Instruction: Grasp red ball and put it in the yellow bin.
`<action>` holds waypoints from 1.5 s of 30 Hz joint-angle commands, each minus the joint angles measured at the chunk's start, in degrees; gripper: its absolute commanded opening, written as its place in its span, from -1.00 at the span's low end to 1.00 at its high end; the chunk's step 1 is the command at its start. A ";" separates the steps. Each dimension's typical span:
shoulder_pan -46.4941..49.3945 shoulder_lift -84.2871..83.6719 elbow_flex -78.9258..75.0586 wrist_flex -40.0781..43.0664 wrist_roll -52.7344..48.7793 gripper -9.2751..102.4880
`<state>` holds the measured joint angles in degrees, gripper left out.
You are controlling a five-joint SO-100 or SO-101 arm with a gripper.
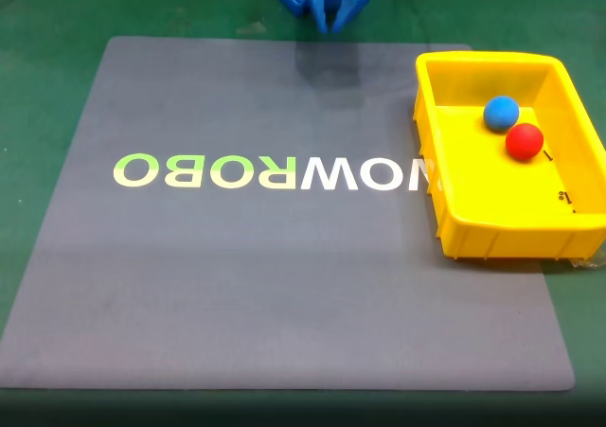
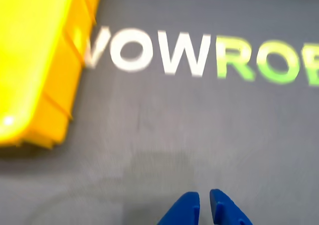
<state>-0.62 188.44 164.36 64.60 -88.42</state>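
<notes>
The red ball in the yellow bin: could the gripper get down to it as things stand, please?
Probably yes: the red ball lies uncovered in the open-topped yellow bin, though the blue ball touches it, crowding one side. The gripper holds nothing.

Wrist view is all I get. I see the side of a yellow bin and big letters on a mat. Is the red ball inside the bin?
Observer: Yes, in the fixed view the red ball lies inside the yellow bin.
Operator: Is anything else in there?
Observer: A blue ball sits right next to the red one, so close they look like they touch.
Operator: Where is the bin on the mat?
Observer: On the grey mat's right edge in the fixed view, covering the end of the lettering.
</notes>
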 commanded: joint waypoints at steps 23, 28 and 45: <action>-2.29 2.20 13.36 13.01 1.49 -0.83; -2.29 2.20 13.36 13.18 1.76 -0.83; -1.76 2.20 13.36 13.18 1.23 -0.83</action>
<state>-2.20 189.76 175.87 77.43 -87.28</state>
